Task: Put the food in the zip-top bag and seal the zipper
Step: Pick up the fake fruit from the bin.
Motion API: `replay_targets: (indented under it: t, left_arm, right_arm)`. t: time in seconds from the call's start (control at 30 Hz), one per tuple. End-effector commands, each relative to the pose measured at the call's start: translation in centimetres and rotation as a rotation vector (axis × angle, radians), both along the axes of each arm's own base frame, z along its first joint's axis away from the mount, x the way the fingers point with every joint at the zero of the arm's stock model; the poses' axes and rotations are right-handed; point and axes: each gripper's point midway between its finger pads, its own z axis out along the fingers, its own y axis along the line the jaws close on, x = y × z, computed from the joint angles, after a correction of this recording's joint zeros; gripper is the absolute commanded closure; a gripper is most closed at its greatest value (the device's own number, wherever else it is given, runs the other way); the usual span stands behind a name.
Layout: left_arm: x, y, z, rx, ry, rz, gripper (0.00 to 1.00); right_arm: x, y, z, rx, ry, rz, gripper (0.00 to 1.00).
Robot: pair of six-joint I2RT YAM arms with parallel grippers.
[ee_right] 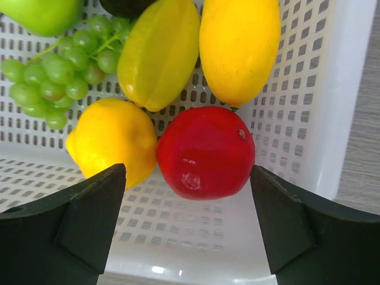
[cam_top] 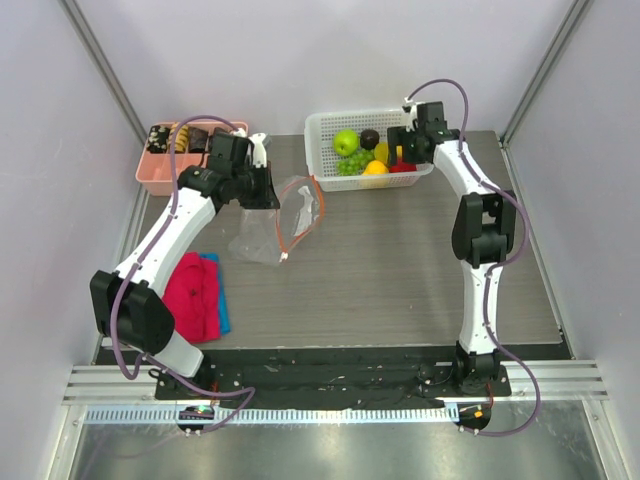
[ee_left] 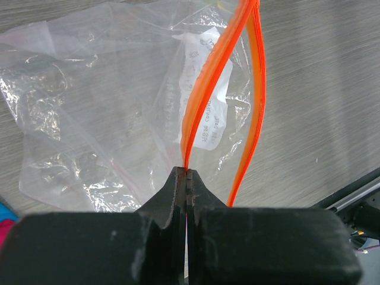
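Note:
The clear zip-top bag (cam_top: pixel 268 228) lies on the table with its orange-red zipper (cam_top: pixel 318 205) gaping open. My left gripper (cam_top: pixel 262 190) is shut on one strip of the zipper (ee_left: pixel 205 89) and holds that edge up; the bag (ee_left: pixel 89 119) looks empty. The fruits sit in a white basket (cam_top: pixel 322 130): green apple (cam_top: pixel 345 141), dark plum (cam_top: pixel 370 138), grapes (cam_top: pixel 350 162), lemons (cam_top: pixel 376 168). My right gripper (ee_right: pixel 189 178) is open above the basket, its fingers either side of the red apple (ee_right: pixel 206 152), next to a lemon (ee_right: pixel 113 142), a yellow-green fruit (ee_right: pixel 159 50) and grapes (ee_right: pixel 56 71).
A pink tray (cam_top: pixel 160 175) with brown and black snack pieces stands at the back left. A red-pink cloth (cam_top: pixel 193 295) on a blue one lies at the front left. The basket's wall (ee_right: pixel 350 89) is close on the right of my right gripper.

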Motion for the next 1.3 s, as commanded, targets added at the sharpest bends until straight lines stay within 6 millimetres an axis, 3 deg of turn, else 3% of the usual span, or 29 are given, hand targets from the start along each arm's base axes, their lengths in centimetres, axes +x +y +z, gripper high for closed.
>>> replay_targets:
  t: [0.0, 0.27, 0.4, 0.57, 0.63, 0.87, 0.93, 1.13, 1.27]
  left_arm:
    - [1.0, -0.3, 1.0, -0.012, -0.053, -0.008, 1.00]
    - [1.4, -0.5, 0.8, -0.013, -0.046, -0.009, 1.00]
    - [1.6, -0.5, 0.5, -0.008, -0.039, -0.007, 1.00]
    - [1.7, -0.6, 0.2, -0.009, -0.028, -0.005, 1.00]
    - [1.8, -0.6, 0.3, -0.010, -0.031, -0.007, 1.00]
    - [2.2, -0.5, 0.8, -0.005, -0.046, 0.003, 1.00]
    - [2.2, -0.5, 0.9, -0.006, -0.045, 0.006, 1.00]
    - [2.1, -1.0, 1.2, -0.033, -0.030, 0.004, 1.00]
    - [2.2, -1.2, 1.0, -0.042, -0.020, 0.001, 1.00]
  right_arm:
    - [1.0, 0.1, 0.2, -0.029, -0.032, 0.003, 0.10]
    - [0.9, 1.1, -3.8, -0.057, 0.028, 0.042, 0.11]
    - [1.0, 1.5, -4.1, -0.053, 0.036, 0.055, 0.14]
    - [1.0, 1.8, -3.7, -0.046, 0.035, 0.076, 0.33]
    - [1.0, 1.9, -3.1, -0.039, 0.029, 0.076, 0.44]
    - [1.8, 1.9, -0.3, -0.041, -0.029, 0.078, 0.67]
    - [2.2, 1.9, 1.5, -0.033, -0.067, 0.074, 0.74]
    - [2.4, 1.8, 7.5, -0.003, -0.176, 0.072, 0.80]
    - [2.1, 1.8, 10.5, 0.037, -0.225, 0.069, 0.80]
